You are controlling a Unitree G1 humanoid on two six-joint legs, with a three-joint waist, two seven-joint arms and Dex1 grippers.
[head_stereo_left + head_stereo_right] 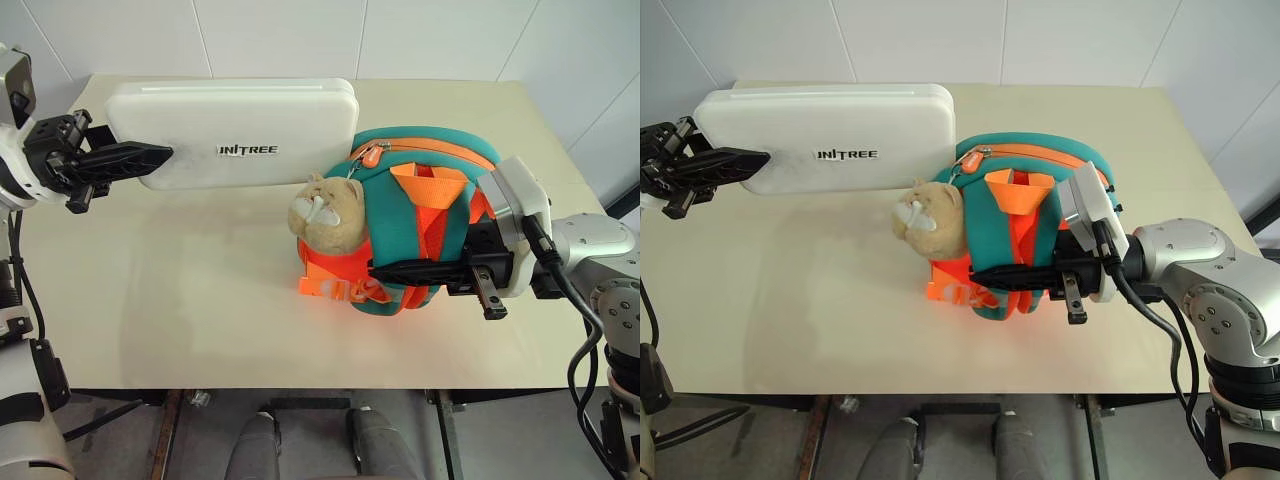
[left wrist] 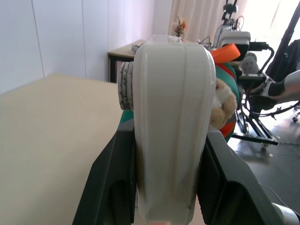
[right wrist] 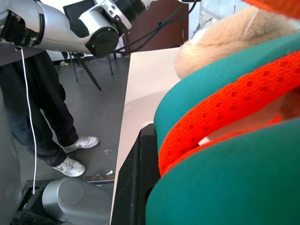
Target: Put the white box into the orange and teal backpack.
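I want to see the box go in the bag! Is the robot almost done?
Not yet, about halfway. Done: the left gripper has picked up the white box by its end and holds it above the table. In hand: the right gripper is clamped on the orange and teal backpack. Left: the box is still wholly outside and must slide in.

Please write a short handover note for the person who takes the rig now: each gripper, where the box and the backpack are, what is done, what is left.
Left gripper: shut on one end of the white box, holding it above the table.
Right gripper: shut on the teal and orange straps of the orange and teal backpack, which rests on the table, plush head toward the box.
The box's far end sits beside the backpack's zipper.
Done: both things are gripped.
Left: whether the zipper is open cannot be told; the box is not yet inside. Insert it, then release.
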